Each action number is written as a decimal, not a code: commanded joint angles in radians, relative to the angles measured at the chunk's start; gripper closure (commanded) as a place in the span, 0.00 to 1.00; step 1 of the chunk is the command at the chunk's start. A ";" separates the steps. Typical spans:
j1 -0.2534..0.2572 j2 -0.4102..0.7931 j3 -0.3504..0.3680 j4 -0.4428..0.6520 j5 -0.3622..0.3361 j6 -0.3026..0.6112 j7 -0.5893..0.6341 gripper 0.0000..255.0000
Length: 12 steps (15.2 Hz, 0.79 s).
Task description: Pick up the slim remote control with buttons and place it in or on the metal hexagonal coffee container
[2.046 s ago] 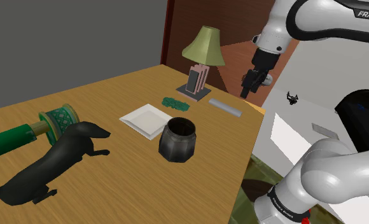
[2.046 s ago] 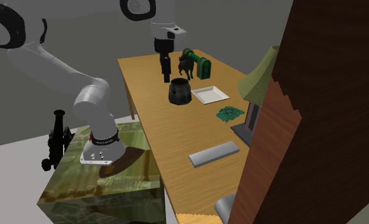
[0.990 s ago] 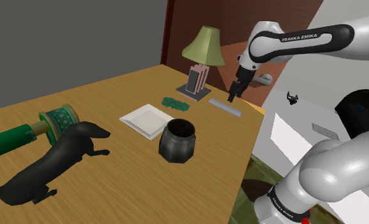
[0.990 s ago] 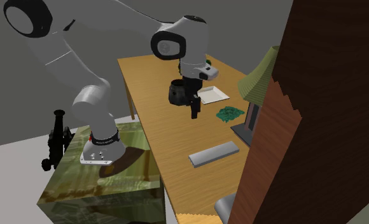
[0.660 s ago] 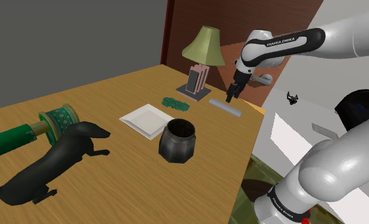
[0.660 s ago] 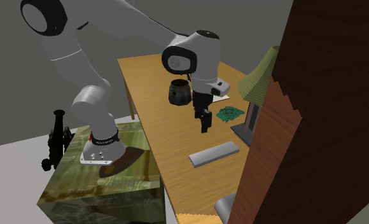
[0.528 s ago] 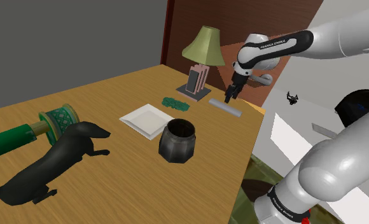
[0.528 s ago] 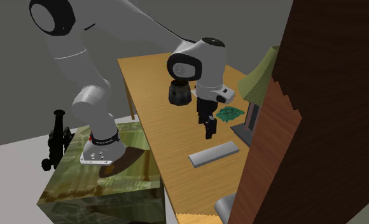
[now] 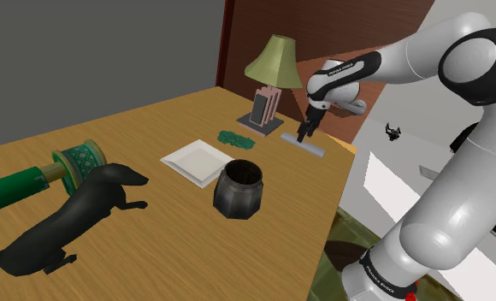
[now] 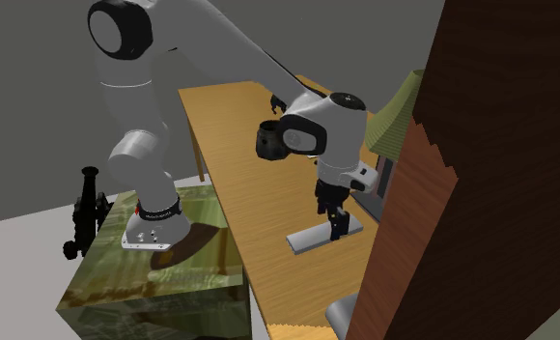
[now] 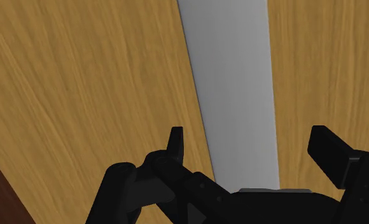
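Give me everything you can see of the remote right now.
The remote is a slim, flat, plain grey bar; no buttons show on it. It lies flat on the wooden table, close to the table's edge and near the lamp. The open gripper straddles it, with fingers on either side, neither touching it.

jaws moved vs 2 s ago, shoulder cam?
Yes. Against the lamp, the jaws went down and to the shoulder view's left, from past the table edge to just over the grey remote, open astride it.

Grey remote (image 9: 317,150) flat; blk container (image 9: 238,191) upright
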 commanded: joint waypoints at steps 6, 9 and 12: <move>-0.003 0.049 0.005 -0.024 0.028 0.069 -0.019 0.00; -0.003 0.049 0.005 -0.023 0.028 0.069 -0.019 0.00; -0.003 0.049 0.005 -0.023 0.028 0.069 -0.019 0.00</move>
